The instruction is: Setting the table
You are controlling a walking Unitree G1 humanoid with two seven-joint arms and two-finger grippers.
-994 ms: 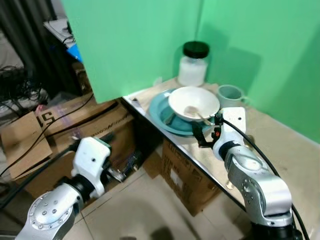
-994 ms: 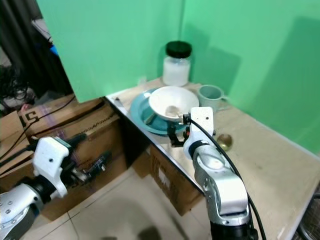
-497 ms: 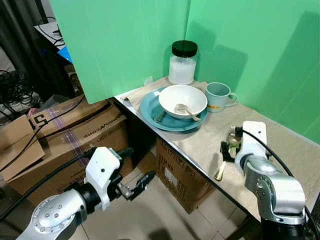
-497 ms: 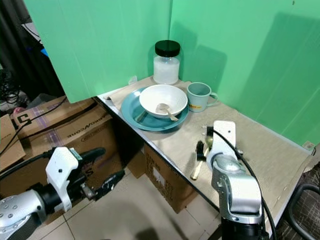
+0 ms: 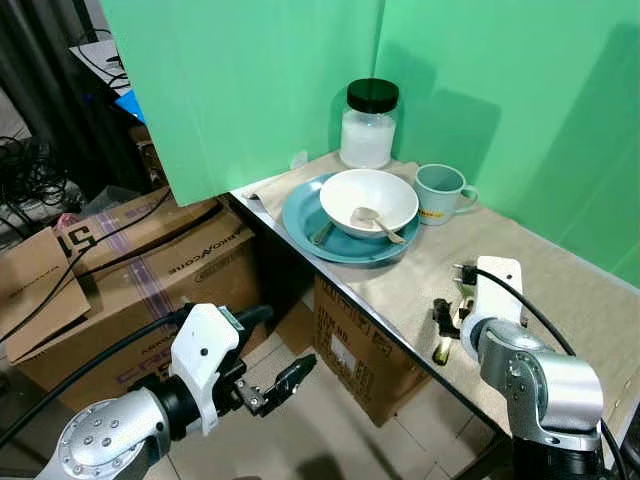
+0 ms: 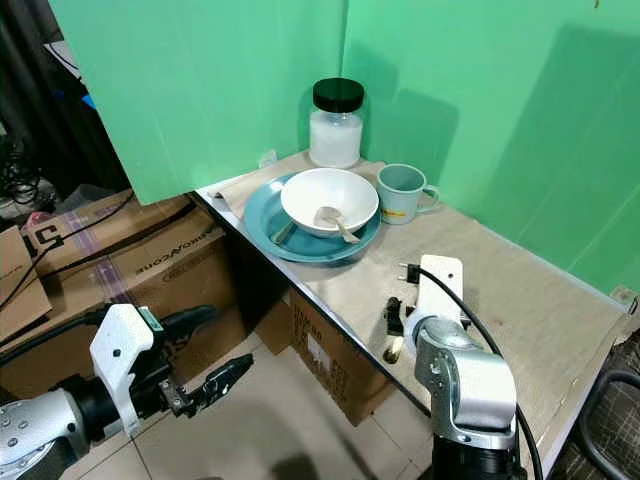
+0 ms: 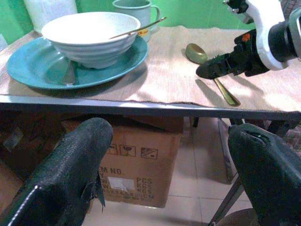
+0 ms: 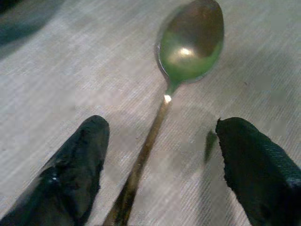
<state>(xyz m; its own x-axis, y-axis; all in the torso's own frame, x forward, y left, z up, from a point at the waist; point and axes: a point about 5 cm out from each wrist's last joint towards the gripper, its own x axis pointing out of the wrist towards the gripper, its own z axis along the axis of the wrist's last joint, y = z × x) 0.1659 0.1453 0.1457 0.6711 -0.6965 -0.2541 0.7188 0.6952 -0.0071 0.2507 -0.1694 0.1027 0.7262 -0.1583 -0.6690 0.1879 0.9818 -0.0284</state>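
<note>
Right gripper poised over the spoon on the table.

Left gripper point(image 5: 285, 378) hangs open beyond the table edge; teal plate point(image 5: 305, 215) holds a white bowl point(image 5: 375, 200); right gripper point(image 8: 160, 165), fingers spread, straddles the gold metal spoon point(image 8: 181, 66) lying on beige cloth: lower squarely, close on the handle.

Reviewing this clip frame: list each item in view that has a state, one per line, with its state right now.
Right gripper: open, fingers either side of the gold spoon's handle, not gripping.
Gold spoon: lying flat on the table mat, bowl up, released.
Left gripper: open, beside the table, holding nothing.
White bowl: upright on the blue plate, a spoon inside.
Mug: upright.
Jar: upright, black lid on.
</note>
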